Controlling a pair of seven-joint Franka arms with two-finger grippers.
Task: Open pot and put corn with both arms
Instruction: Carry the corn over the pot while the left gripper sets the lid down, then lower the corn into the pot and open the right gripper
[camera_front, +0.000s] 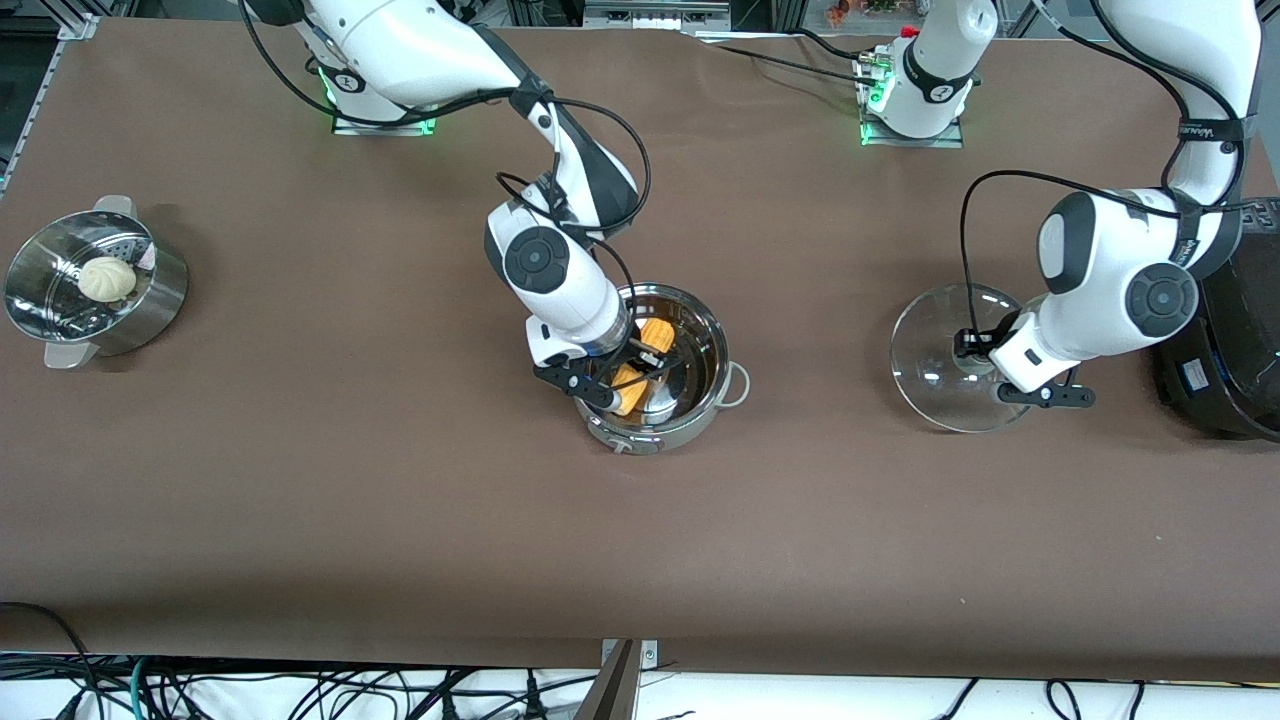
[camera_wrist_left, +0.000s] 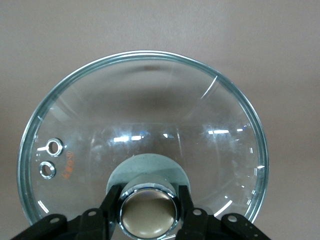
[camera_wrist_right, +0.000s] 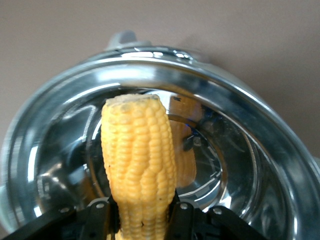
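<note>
The steel pot stands uncovered at the middle of the table. My right gripper reaches into its mouth, shut on the yellow corn. In the right wrist view the cob sticks out from between the fingers, hanging over the pot's shiny floor inside the rim. The glass lid is off the pot, beside it toward the left arm's end. My left gripper is shut on its knob, with the glass dome spread out under it.
A perforated steamer basket holding a pale bun stands at the right arm's end of the table. A large black cooker sits at the left arm's end, close to the left arm's elbow.
</note>
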